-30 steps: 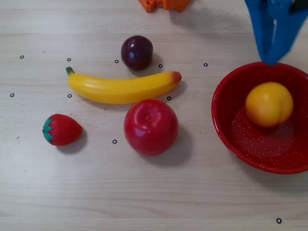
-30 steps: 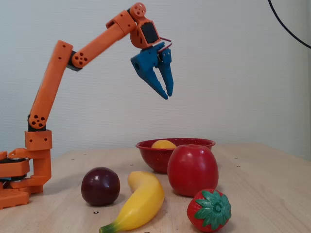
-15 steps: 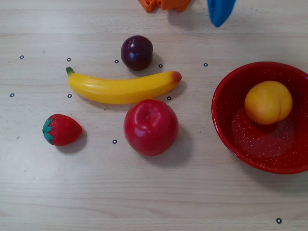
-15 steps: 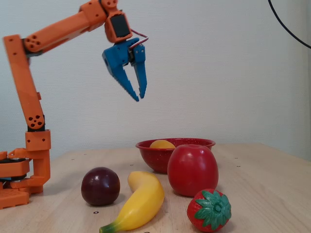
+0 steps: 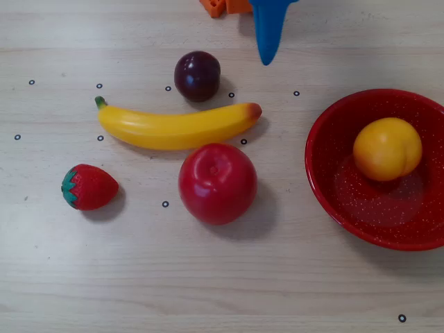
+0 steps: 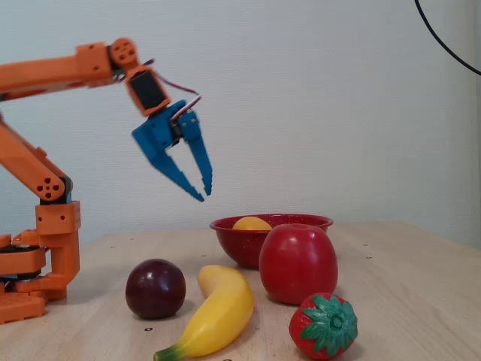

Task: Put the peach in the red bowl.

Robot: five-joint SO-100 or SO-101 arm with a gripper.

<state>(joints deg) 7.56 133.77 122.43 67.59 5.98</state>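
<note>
The yellow-orange peach (image 5: 387, 148) lies inside the red speckled bowl (image 5: 333, 182) at the right of the overhead view. In the fixed view only the peach's top (image 6: 252, 223) shows above the bowl's rim (image 6: 316, 221). My blue gripper (image 6: 204, 192) hangs in the air above and to the left of the bowl, empty, its fingers nearly closed with a narrow gap. In the overhead view only its blue tip (image 5: 267, 43) shows at the top edge, left of the bowl.
A dark purple plum (image 5: 197, 75), a yellow banana (image 5: 177, 127), a large red apple (image 5: 218, 183) and a strawberry (image 5: 88, 186) lie on the wooden table left of the bowl. The orange arm base (image 6: 37, 256) stands at the fixed view's left.
</note>
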